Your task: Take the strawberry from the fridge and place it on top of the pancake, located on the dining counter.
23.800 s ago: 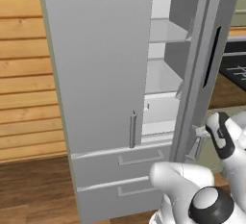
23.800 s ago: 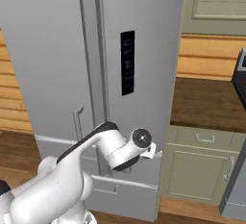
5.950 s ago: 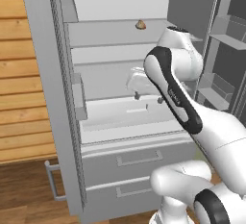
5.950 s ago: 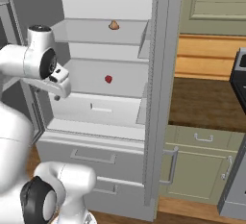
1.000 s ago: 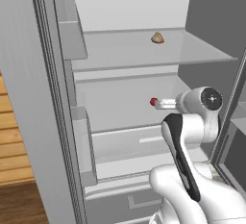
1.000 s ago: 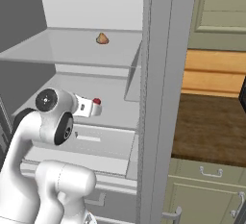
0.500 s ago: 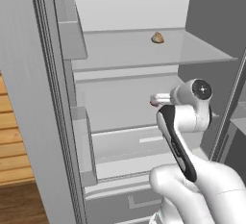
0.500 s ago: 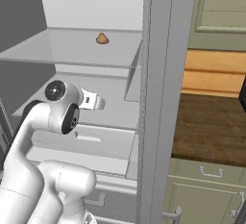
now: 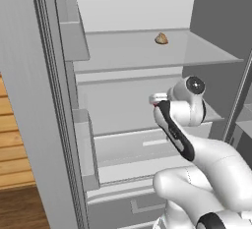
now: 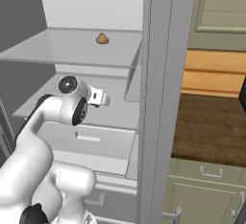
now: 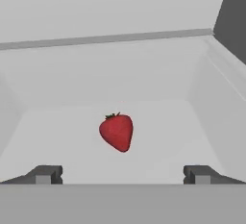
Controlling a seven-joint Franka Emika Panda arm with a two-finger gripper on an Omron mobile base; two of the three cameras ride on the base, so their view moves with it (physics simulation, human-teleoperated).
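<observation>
the tool (image 11: 122, 174) hung spread wide before the small red strawberry (image 11: 116, 131) lying on the pale fridge shelf (image 11: 158, 122); closing off-centre risked nudging the berry away.

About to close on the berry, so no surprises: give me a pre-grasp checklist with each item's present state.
1. Fridge door open, shelves reachable: ok.
2. Strawberry lying on the pale shelf, in sight of the hand view: ok.
3. Claw open, tips apart either side of the strawberry's line: ok.
4. Strawberry between the fingertips: not ok, it sits ahead of them.
5. Small tan-brown lump on the shelf above, out of the path: ok.
6. Clearance of the arm from the shelf edge: cannot tell.
</observation>
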